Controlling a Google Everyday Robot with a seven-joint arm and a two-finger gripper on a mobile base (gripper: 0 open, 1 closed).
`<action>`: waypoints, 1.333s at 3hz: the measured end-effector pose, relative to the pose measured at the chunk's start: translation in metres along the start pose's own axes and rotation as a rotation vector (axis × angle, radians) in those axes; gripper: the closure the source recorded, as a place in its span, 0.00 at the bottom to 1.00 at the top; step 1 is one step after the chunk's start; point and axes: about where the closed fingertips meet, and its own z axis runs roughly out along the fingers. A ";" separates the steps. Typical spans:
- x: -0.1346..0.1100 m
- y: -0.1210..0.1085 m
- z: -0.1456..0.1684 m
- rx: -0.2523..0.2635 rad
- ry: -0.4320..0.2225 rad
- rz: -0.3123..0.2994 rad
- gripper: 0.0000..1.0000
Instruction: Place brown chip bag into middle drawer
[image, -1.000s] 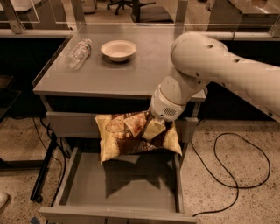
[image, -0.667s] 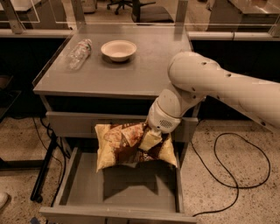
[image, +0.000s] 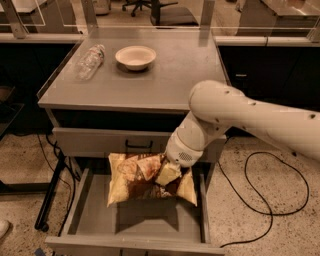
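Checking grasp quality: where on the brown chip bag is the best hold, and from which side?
Probably the top edge near the middle, from above. The brown chip bag hangs flat and wide over the open drawer, and the gripper pinches it there.

The brown chip bag (image: 135, 182) is crinkly, glossy film, its creases catching the light. The gripper (image: 168, 174), of pale smooth plastic, pinches the bag's right half above the open drawer (image: 145, 225), whose floor and low walls are grey painted metal, matt and smooth. The arm (image: 250, 115) has a cream plastic shell with a soft sheen. The cabinet top (image: 175, 75) is dull grey metal too. At its far left lies a clear ribbed plastic bottle (image: 90, 61) and, nearer the middle, a white matt bowl (image: 135, 56). The floor (image: 260, 235) looks like speckled stone; the black cable (image: 295, 200) on the right looks rubbery
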 end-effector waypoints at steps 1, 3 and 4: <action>0.015 0.007 0.056 -0.045 -0.034 0.072 1.00; 0.027 0.007 0.096 -0.079 -0.054 0.129 1.00; 0.032 0.007 0.127 -0.116 -0.062 0.152 1.00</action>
